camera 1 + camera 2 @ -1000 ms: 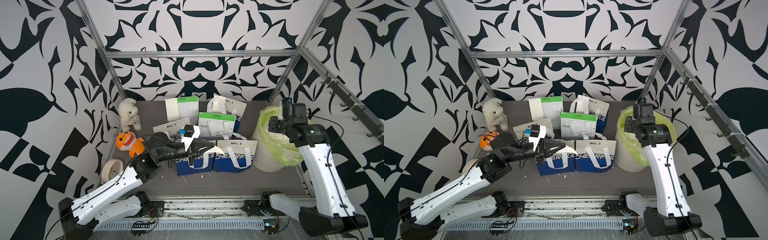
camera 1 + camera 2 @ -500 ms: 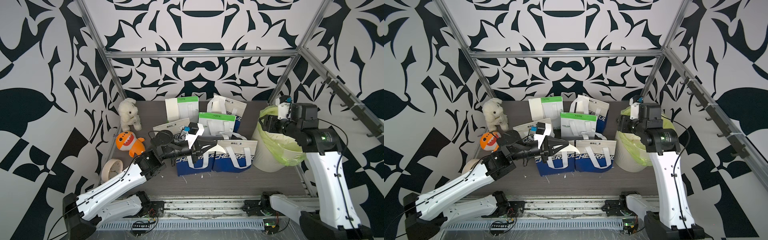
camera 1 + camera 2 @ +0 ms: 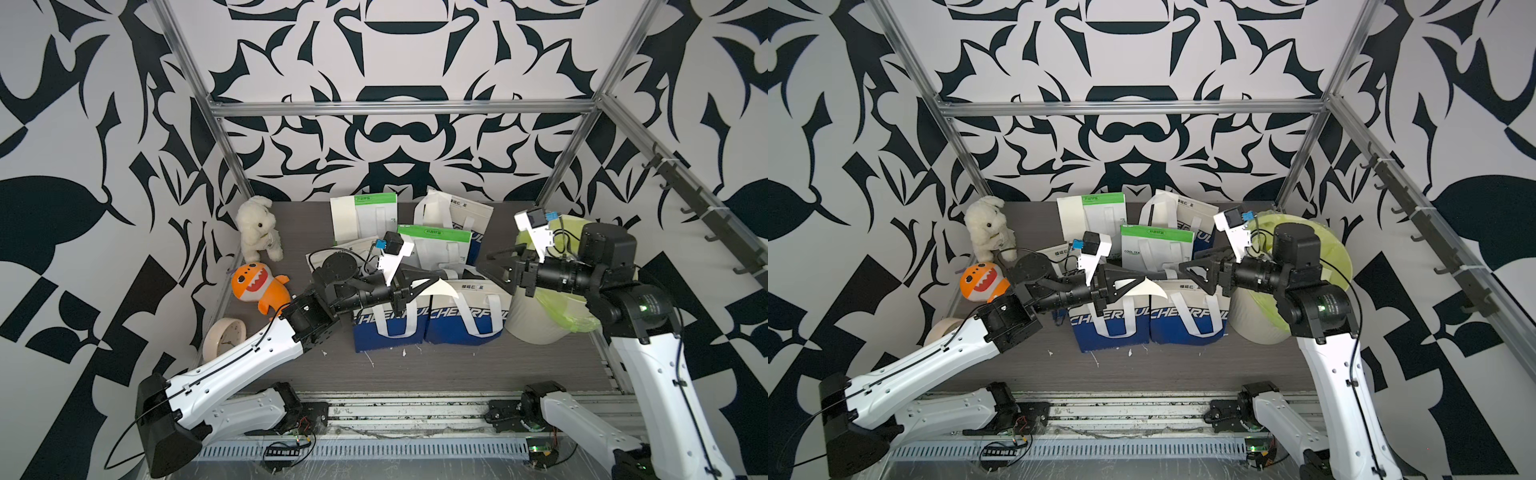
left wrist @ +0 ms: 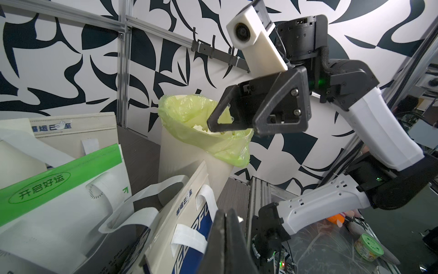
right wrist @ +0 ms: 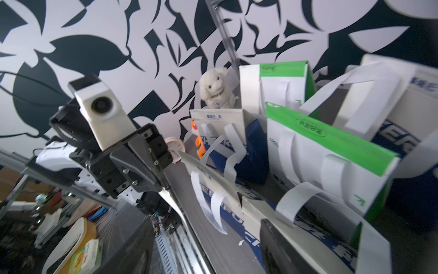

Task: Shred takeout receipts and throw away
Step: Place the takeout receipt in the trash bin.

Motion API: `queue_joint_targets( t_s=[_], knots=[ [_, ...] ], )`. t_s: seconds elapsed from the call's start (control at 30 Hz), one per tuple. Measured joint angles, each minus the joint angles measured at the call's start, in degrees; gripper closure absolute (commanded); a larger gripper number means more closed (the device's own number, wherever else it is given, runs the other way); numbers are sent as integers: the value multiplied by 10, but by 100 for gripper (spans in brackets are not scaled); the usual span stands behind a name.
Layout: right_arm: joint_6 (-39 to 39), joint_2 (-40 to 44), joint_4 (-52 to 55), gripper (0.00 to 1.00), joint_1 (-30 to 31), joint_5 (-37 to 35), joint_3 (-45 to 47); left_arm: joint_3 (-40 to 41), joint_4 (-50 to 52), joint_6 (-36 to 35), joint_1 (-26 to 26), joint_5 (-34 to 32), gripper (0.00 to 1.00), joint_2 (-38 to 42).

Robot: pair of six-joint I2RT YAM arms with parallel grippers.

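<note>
My left gripper (image 3: 434, 277) is shut on a cream-white takeout receipt (image 3: 440, 287), which curls out of its tips above the blue and white bags in both top views. In the left wrist view the shut fingers (image 4: 225, 237) hide nearly all of the receipt. My right gripper (image 3: 484, 261) is open and points at the left one from the bin side. It is a short gap from the receipt's free end and does not touch it. The left wrist view shows the right gripper (image 4: 233, 127) with its jaws apart in front of the bin (image 4: 189, 151).
The white bin (image 3: 536, 328) with a yellow-green liner stands at the right. Two blue-and-white bags (image 3: 428, 328) stand in front, with green-topped bags (image 3: 434, 241) behind them. A white plush (image 3: 257, 228), an orange plush (image 3: 257, 286) and a clock (image 3: 224, 336) are at the left. Paper scraps (image 3: 403, 353) lie on the table.
My right arm has swung from above the bin toward the left gripper, with its jaws spreading wider. The left arm has carried the receipt slightly right.
</note>
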State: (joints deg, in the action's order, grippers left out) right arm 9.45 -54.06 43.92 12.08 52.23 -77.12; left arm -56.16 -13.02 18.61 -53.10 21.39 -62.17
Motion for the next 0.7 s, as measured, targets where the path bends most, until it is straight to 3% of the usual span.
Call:
queue_joint_targets(
  t_s=[0.23,0.37,0.53,0.7],
  knots=[
    [-11,-26,-9,37,126,-42,21,-15,-5,25,0,-6,100,-17],
    [-6,-27,-29,46,147,-72,31,-17,-9,31,-1,-7,100,-20],
    [13,-27,-67,76,150,-78,48,-17,-12,39,-2,-7,100,-21],
    [47,-25,-108,100,151,-68,67,-17,-18,41,-2,-7,100,-21]
  ],
)
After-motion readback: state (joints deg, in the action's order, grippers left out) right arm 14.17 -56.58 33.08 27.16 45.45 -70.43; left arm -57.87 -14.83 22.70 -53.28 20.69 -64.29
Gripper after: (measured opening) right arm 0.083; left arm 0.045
